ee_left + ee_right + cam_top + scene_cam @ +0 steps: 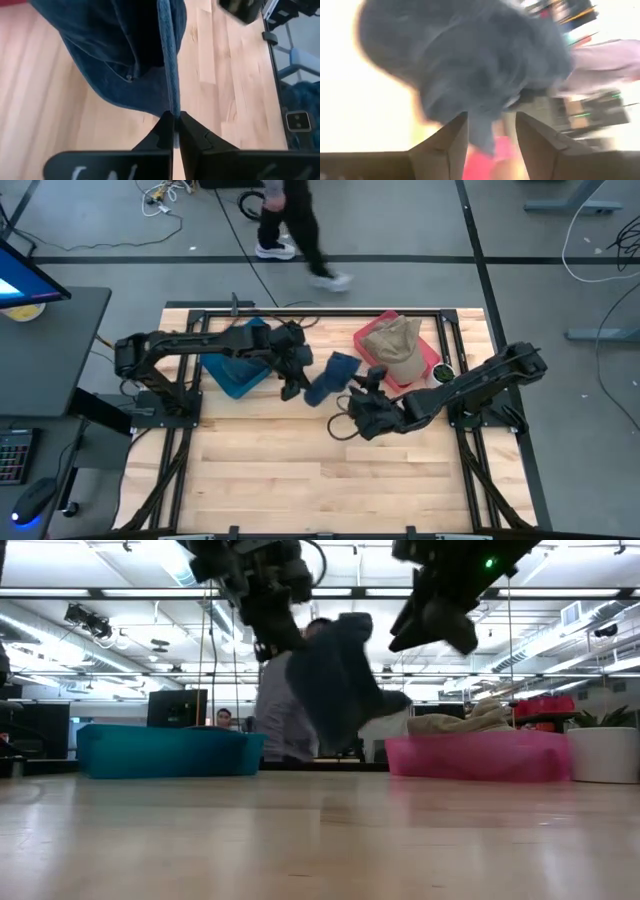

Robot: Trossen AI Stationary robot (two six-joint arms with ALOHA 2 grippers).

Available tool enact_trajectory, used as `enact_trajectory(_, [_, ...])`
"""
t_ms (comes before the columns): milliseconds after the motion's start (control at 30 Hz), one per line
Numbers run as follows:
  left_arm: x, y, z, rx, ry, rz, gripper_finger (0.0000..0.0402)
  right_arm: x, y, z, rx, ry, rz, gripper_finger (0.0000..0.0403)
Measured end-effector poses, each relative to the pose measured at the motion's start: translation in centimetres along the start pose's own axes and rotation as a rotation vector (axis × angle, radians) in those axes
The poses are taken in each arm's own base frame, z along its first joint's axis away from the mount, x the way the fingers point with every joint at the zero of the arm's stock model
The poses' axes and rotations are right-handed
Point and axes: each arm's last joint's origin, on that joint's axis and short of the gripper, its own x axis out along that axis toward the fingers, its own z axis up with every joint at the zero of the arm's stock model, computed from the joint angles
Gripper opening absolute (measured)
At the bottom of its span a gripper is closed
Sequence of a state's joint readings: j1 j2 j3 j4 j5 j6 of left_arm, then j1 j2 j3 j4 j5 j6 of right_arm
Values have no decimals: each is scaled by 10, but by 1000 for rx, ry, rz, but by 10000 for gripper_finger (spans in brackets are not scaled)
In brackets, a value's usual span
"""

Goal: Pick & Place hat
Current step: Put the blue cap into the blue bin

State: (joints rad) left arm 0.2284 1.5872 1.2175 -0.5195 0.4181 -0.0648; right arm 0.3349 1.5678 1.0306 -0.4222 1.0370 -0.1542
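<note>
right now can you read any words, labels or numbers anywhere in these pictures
No text can be read.
Left gripper, shut on the blue hat: pale marks on its body, cut off at the frame edge, not legible.
Monitor: bright screen, too small to read.
Pink bin and teal bin: no label visible.

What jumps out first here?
A blue hat hangs in the air mid-table, pinched by its brim in the left gripper, with the right gripper open right beside it. Behind sit a pink bin holding a tan hat and a teal bin.
</note>
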Motion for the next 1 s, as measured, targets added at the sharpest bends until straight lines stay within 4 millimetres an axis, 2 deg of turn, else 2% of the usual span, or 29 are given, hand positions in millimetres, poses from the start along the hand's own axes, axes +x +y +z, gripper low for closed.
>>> enact_trajectory(100, [-17,-3,-2,24,-1,9,10,-3,-16,-2,191,-16,165,166])
enact_trajectory(200, [-28,-8,-2,46,-13,11,7,4,-28,4,368,-64,314,166])
enact_trajectory(367, [-41,-14,-2,60,-42,10,12,23,-35,12,476,-139,519,166])
enact_trajectory(500, [-42,-14,-2,61,-45,13,8,36,-38,16,505,-181,499,166])
enact_trajectory(733, [-42,-14,-3,57,-32,15,15,53,-40,18,455,-216,438,160])
enact_trajectory(867, [-43,-13,-4,51,-27,19,13,57,-41,17,438,-211,431,120])
enact_trajectory(1000, [-43,-12,-4,49,-29,32,19,60,-42,15,438,-207,436,42])
